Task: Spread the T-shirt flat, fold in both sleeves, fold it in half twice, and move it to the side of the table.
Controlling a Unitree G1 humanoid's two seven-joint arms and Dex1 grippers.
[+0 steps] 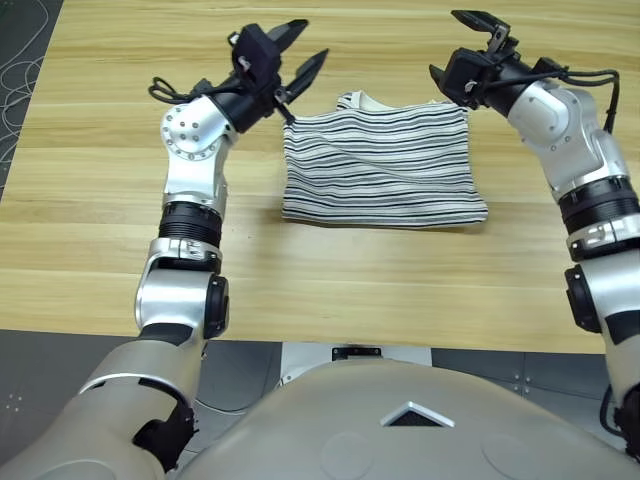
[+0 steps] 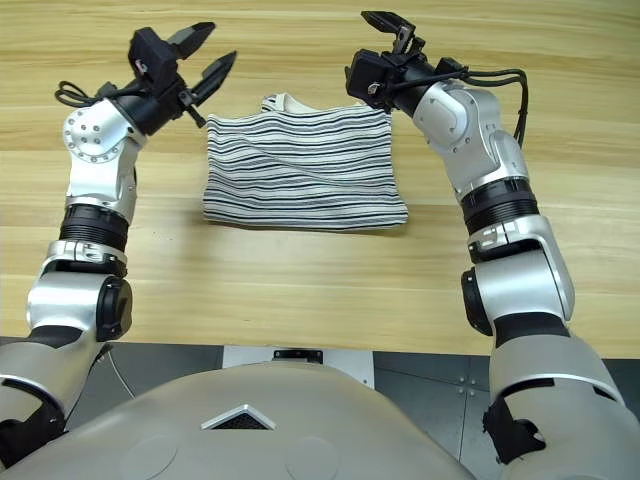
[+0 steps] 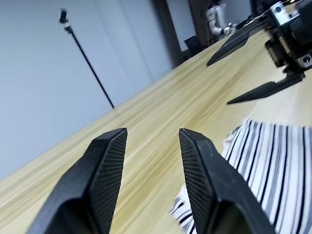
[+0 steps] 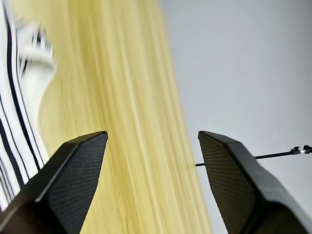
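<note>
A black-and-white striped T-shirt (image 1: pixel 380 165) lies folded into a rough rectangle in the middle of the wooden table (image 1: pixel 100 260), its white collar (image 1: pixel 360 100) at the far edge. My left gripper (image 1: pixel 305 50) hovers open above the table just beyond the shirt's far left corner, holding nothing. My right gripper (image 1: pixel 462 45) is raised and open beyond the shirt's far right corner, also holding nothing. In the left wrist view the striped cloth (image 3: pixel 273 161) lies beside my open fingers (image 3: pixel 200 170), with the other gripper farther off. The right wrist view catches the shirt's edge (image 4: pixel 19 97).
The table's near edge (image 1: pixel 300 345) runs in front of me, with bare wood on both sides of the shirt. Grey floor and loose cables (image 1: pixel 20 60) lie off the table's left end.
</note>
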